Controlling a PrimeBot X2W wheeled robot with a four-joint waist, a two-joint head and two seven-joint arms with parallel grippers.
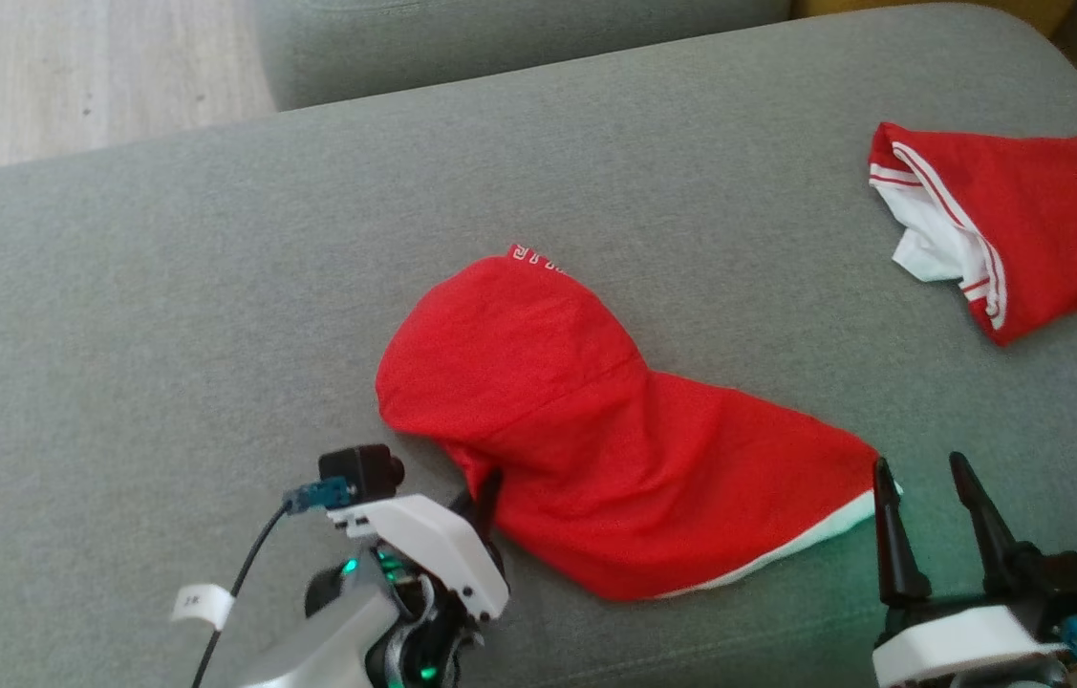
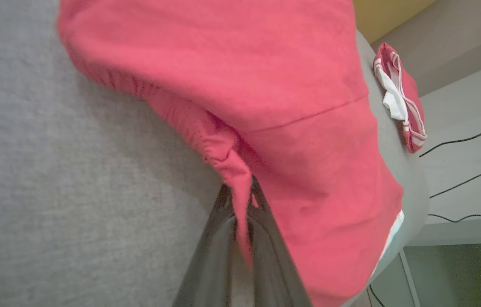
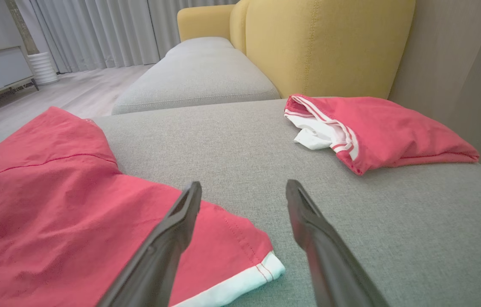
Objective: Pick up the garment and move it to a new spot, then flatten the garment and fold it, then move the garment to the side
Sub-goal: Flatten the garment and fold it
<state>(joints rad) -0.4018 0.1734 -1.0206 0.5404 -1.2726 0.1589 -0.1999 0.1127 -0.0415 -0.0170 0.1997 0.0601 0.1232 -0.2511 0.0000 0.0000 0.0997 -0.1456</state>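
Red garment (image 1: pixel 595 449): crumpled mid-cushion on grey sofa (image 1: pixel 165 334).
Left gripper (image 2: pixel 240 192): clamped on a thin pinch of hem.
Right gripper (image 1: pixel 920 468): spread wide, empty, beside the white-trimmed corner.
Risk: thin pinch likely slips on lifting.

Matt red cloth garment (image 1: pixel 614 449); coarse grey woven sofa (image 1: pixel 213 315); smooth pale wooden floor (image 1: pixel 70 67).

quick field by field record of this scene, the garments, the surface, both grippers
surface: grey cushion
red garment: spread mid-cushion, white trim at one end
second red garment: bunched at far right, apart from the first
left gripper: jaws shut on the red garment's edge
right gripper: jaws open, by the white-trimmed corner, holding nothing
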